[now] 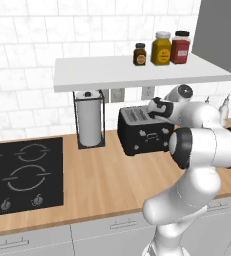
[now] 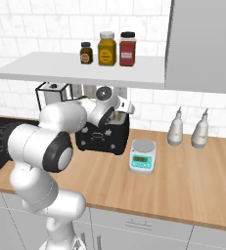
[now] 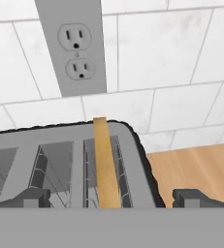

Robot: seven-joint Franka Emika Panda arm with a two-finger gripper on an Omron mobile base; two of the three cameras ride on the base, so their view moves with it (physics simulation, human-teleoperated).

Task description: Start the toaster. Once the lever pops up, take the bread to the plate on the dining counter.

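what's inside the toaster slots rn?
One bread slice stands upright in the toaster's right-most slot, top edge poking out. The other slots show only wire guides. Lower slot depths are hidden.

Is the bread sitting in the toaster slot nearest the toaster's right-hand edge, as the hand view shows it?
Yes: in the hand view the bread stands on edge in the toaster's rightmost slot.

Base views flank the toaster [image 1: 143, 130] (shared); hand view hangs close above.

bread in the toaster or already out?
In. The hand view shows the bread standing edge-up in a slot of the toaster, with the open gripper just above it.
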